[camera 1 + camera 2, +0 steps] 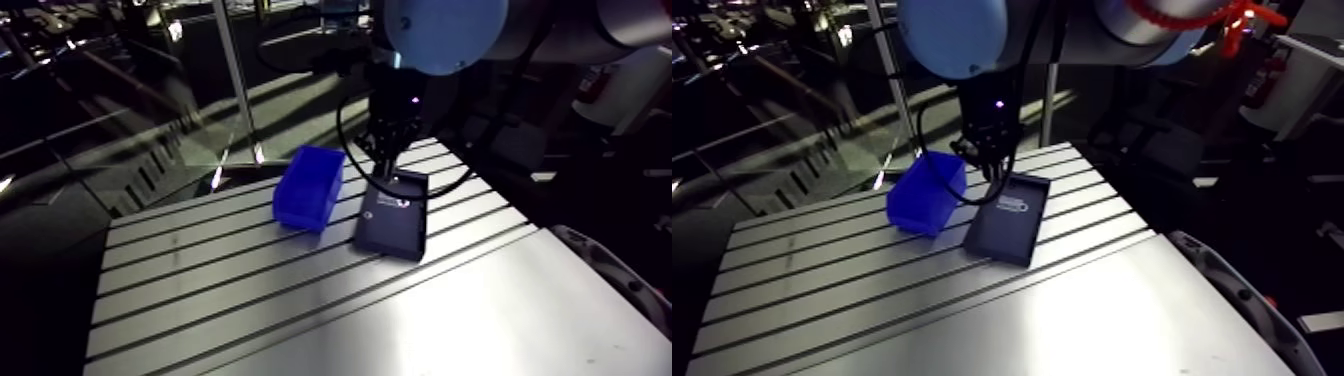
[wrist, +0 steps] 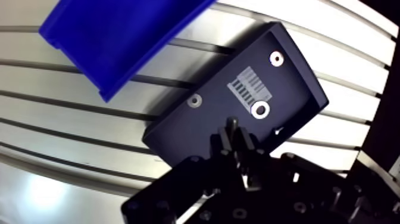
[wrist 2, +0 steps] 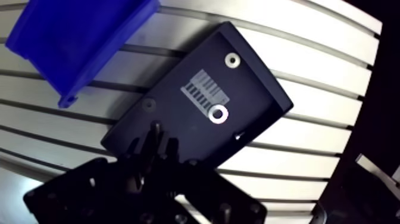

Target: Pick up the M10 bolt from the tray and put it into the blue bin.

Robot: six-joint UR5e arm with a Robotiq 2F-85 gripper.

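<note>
Checked with the arm over the work area. Found the gripper (image 2: 235,142) hanging above the near end of the black tray (image 2: 178,128), fingers drawn narrow on a slim dark piece poking out ahead of the tips. Judged that piece to be the M10 bolt (image 2: 234,123), held clear of the tray floor. Saw no bolt lying loose in the tray. Could not confirm how much of the shank sits between the pads.

Noted a bright washer (image 2: 260,109) and a striped label (image 2: 250,88) on the tray floor ahead of the fingers. Located the blue bin (image 1: 310,188) just left of the tray on the slotted table (image 1: 250,300), mouth upward.

Hazards from here:
- Slip or swivel of the bolt on the leftward carry, caused by a shallow pinch near its end. Likely result: a drop onto the table and a roll into a slot.
- Strike against the bin's right wall, caused by too low a carry. Likely result: bin shoved or bolt knocked free.
- Release over the rim, not the cavity, caused by stopping short.

Recommend a higher lift before moving left.
</note>
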